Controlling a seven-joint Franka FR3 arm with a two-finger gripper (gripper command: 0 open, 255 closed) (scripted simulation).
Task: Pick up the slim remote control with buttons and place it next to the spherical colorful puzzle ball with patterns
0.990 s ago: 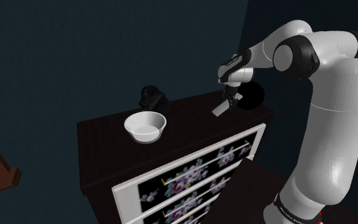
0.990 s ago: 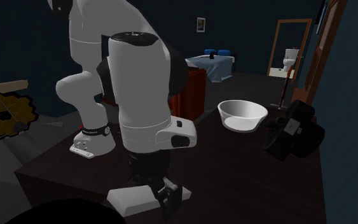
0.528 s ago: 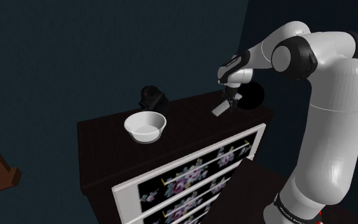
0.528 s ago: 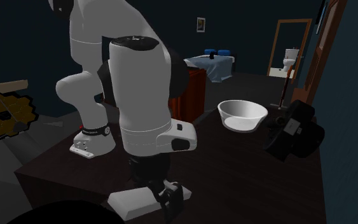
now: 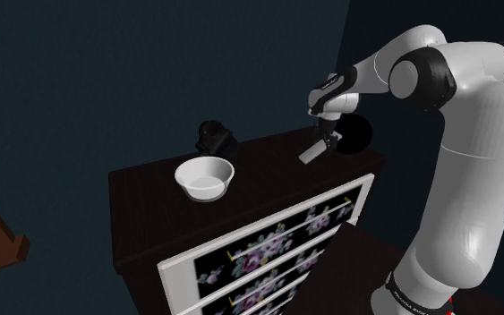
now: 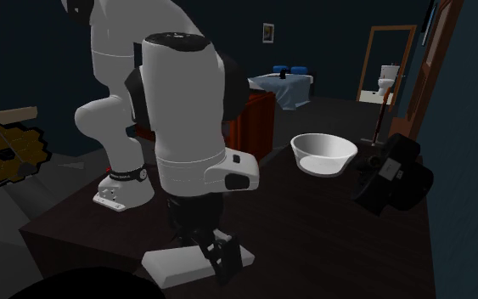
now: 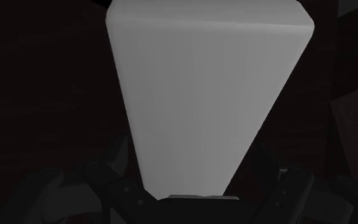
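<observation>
The slim pale-grey remote point(image 5: 311, 155), clamped in the black claw point(image 5: 328, 143), was raised slightly at the round white bowl's point(image 5: 204, 177) three o'clock, so pickup was judged complete.

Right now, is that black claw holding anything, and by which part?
Yes: the gripper clasps the pale grey remote near one end; the rest juts out past it.

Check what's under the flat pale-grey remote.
Visible: the dark brown dresser top, below the flat pale-grey remote clasped by the black claw. The remote covers the patch directly beneath, so any gap is hidden.
</observation>
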